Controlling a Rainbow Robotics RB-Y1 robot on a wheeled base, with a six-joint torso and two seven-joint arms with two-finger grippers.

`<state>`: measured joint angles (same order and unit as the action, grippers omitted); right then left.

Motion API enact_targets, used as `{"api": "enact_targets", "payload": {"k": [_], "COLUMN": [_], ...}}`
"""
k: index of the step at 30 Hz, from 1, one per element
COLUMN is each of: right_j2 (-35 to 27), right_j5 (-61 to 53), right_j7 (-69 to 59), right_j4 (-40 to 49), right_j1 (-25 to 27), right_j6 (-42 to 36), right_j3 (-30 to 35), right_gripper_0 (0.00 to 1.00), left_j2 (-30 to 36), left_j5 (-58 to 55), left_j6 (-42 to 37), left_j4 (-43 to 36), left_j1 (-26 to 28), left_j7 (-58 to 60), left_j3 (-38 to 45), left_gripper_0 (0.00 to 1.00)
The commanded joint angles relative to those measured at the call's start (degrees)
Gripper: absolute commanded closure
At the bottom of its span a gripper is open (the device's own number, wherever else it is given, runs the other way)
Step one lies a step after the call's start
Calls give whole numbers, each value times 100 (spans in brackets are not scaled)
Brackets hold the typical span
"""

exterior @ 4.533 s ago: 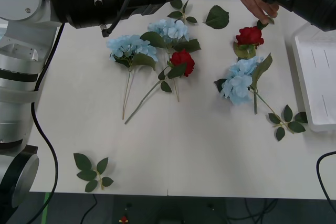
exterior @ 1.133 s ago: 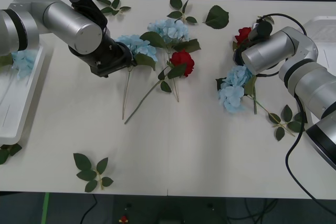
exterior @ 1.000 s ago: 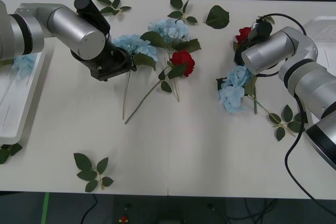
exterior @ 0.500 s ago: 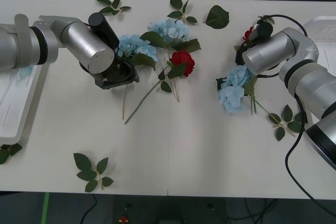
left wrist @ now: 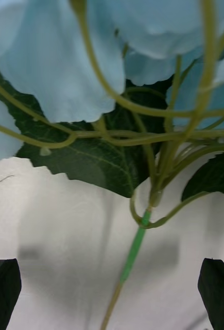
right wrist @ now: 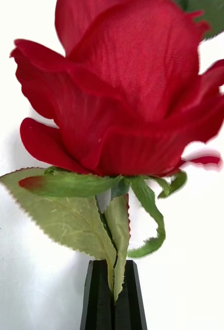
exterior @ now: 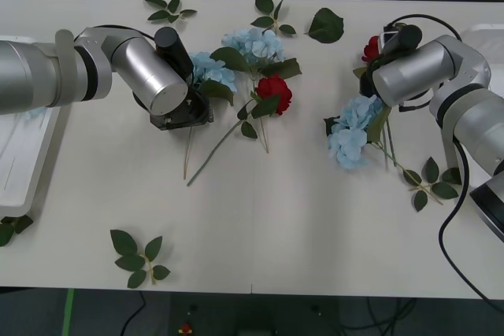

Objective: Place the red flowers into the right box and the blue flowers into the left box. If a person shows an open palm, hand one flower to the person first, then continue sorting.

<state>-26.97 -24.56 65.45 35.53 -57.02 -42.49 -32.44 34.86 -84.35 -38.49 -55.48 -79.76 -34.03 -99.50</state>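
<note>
Nearest: leaf sprig [exterior: 138, 257] at front of white surface [exterior: 276, 218]. Left box [exterior: 20, 155] at left edge, faint blue inside. Left gripper [left wrist: 112, 289] spread wide, straddling blue flower [exterior: 206, 70] stem on surface. Right gripper [right wrist: 113, 294] pinched on red flower [right wrist: 127, 98] stem just below head. More red [exterior: 274, 90] and blue [exterior: 353, 122] mid-surface. Dark floor beyond.

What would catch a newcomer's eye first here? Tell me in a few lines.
The right gripper, at the table's far right, is shut on the stem of a red rose. The left gripper hovers with its jaws open either side of a blue hydrangea's stem, left of centre. Between them lie another red rose and more blue clusters.
</note>
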Motion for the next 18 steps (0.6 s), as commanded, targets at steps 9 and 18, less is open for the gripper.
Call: {"api": "enact_targets", "payload": {"k": [9, 18], "right_j2": [-1434, -2233], "right_j5": [-1288, -1411], "right_j7": [512, 671], "right_j4": [2142, 3926], "right_j1": [-160, 622], "right_j6": [-382, 277], "right_j3": [168, 862], "right_gripper_0": [100, 100], "left_j2": [-76, -76], "left_j5": [208, 278], "left_j6": [263, 263], "left_j4": [99, 99], "left_j1": [-338, -338], "left_j7": [-218, -244], "left_j3": [-492, -492], "left_gripper_0": [16, 100]}}
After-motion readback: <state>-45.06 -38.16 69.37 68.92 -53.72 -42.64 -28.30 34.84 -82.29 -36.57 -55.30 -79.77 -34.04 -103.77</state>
